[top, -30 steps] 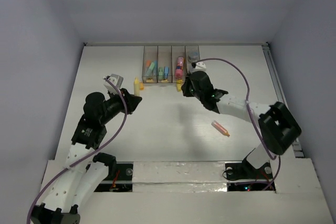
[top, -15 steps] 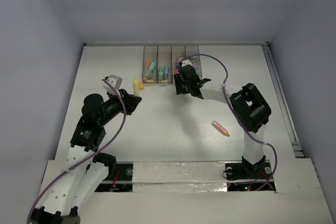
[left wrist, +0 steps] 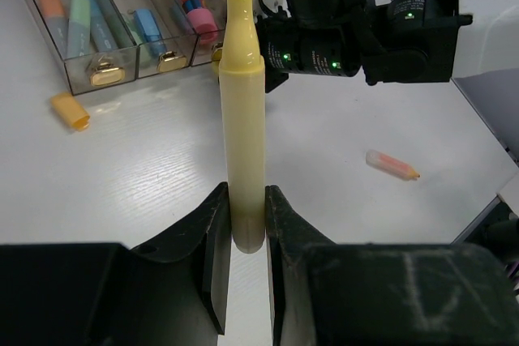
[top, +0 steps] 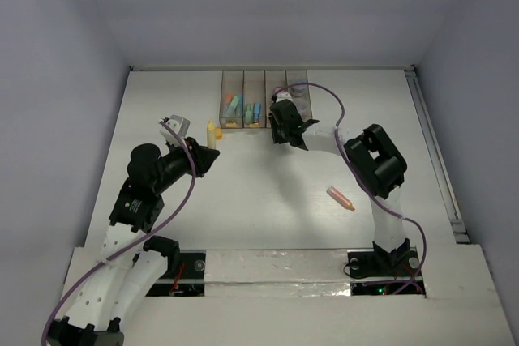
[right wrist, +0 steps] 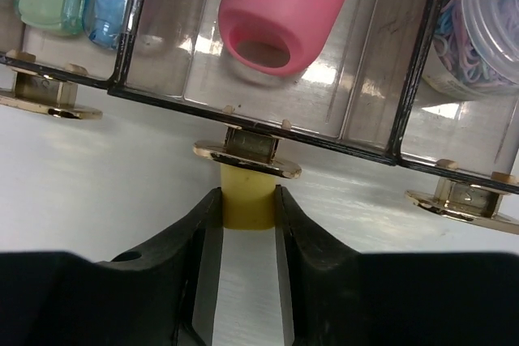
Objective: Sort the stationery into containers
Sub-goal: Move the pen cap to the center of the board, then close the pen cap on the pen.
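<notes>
Our left gripper (left wrist: 246,204) pinches the bottom of the yellow marker (left wrist: 243,103). Our right gripper (right wrist: 246,208) squeezes the yellow cap (right wrist: 246,196); we think it's light and slippery.

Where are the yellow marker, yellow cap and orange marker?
yellow marker (left wrist: 243,119), left wrist view, middle of its barrel.
yellow cap (right wrist: 248,200), right wrist view, its side wall.
orange marker (top: 340,199), top external view, middle of its body.
</notes>
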Motion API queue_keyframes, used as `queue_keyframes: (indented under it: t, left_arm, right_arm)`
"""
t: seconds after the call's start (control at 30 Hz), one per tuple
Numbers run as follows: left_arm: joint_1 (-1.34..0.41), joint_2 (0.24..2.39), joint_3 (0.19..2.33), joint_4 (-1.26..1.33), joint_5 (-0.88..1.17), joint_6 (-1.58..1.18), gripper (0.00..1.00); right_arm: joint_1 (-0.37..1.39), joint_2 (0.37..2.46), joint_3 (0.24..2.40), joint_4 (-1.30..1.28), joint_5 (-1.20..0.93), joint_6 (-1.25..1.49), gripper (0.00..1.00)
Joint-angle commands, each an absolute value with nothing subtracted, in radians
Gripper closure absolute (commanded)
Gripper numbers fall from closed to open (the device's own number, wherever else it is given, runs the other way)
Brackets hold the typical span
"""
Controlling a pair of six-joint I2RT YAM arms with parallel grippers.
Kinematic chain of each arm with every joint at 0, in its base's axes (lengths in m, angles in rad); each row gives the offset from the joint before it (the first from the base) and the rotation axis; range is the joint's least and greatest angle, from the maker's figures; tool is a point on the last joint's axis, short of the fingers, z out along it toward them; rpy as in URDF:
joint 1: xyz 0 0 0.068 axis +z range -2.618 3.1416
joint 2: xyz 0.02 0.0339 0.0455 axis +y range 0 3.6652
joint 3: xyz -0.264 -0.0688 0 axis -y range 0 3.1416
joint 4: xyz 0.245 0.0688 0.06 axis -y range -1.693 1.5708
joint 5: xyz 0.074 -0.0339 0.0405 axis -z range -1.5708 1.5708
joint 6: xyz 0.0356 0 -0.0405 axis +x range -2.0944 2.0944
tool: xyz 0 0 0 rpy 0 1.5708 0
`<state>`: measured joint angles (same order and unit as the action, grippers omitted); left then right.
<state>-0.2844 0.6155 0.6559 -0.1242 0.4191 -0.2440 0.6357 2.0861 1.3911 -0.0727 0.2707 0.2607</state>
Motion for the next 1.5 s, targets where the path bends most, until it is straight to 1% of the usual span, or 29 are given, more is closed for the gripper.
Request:
queue_keyframes:
  t: [0.0,0.17,0.3,0.37,0.47,0.53,0.6,0.67,0.7,0.8,0.97,1.07,1.33,1.4,1.47]
  left_arm:
    - [-0.281,0.607,0.69,-0.086,0.44,-0.235,1.0]
    - [-0.281,0.609,0.69,-0.084,0.445,-0.233,1.0]
    - [-0.281,0.606,0.69,-0.081,0.446,-0.235,1.0]
    - [-0.281,0.601,0.689,-0.083,0.446,-0.235,1.0]
    - [-0.281,0.595,0.686,-0.084,0.453,-0.235,1.0]
    - [-0.281,0.595,0.687,-0.083,0.453,-0.236,1.0]
    - [-0.281,0.597,0.686,-0.083,0.454,-0.235,1.0]
    - [-0.281,0.597,0.686,-0.084,0.453,-0.236,1.0]
    - [-0.281,0.597,0.686,-0.083,0.453,-0.235,1.0]
    - [-0.281,0.589,0.683,-0.086,0.449,-0.236,1.0]
    - [-0.281,0.592,0.684,-0.086,0.448,-0.235,1.0]
    - [-0.281,0.592,0.687,-0.086,0.449,-0.233,1.0]
    - [-0.281,0.594,0.687,-0.087,0.448,-0.235,1.0]
    - [-0.281,0.594,0.686,-0.087,0.448,-0.233,1.0]
    - [-0.281,0.591,0.687,-0.087,0.448,-0.233,1.0]
  right_arm:
    - [0.635,2.057,1.376,-0.061,0.285,0.282,0.79]
    - [0.661,1.947,1.252,-0.089,0.27,0.366,0.81]
    - [0.73,1.864,1.14,-0.112,0.252,0.449,0.8]
    - [0.788,1.836,1.095,-0.139,0.276,0.475,0.8]
    - [0.827,1.813,1.062,-0.163,0.284,0.505,0.75]
    - [0.827,1.804,1.045,-0.158,0.281,0.518,0.63]
    - [0.827,1.801,1.037,-0.158,0.294,0.518,0.54]
    - [0.827,1.807,1.055,-0.167,0.304,0.506,0.52]
    - [0.827,1.818,1.064,-0.172,0.302,0.499,0.48]
    - [0.827,1.835,1.101,-0.196,0.299,0.474,0.44]
    - [0.827,1.855,1.141,-0.229,0.293,0.445,0.44]
    - [0.827,1.877,1.175,-0.265,0.305,0.419,0.5]
    - [0.827,1.931,1.221,-0.314,0.314,0.388,0.57]
    - [0.827,1.942,1.233,-0.327,0.319,0.39,0.62]
    - [0.827,1.945,1.236,-0.33,0.322,0.393,0.64]
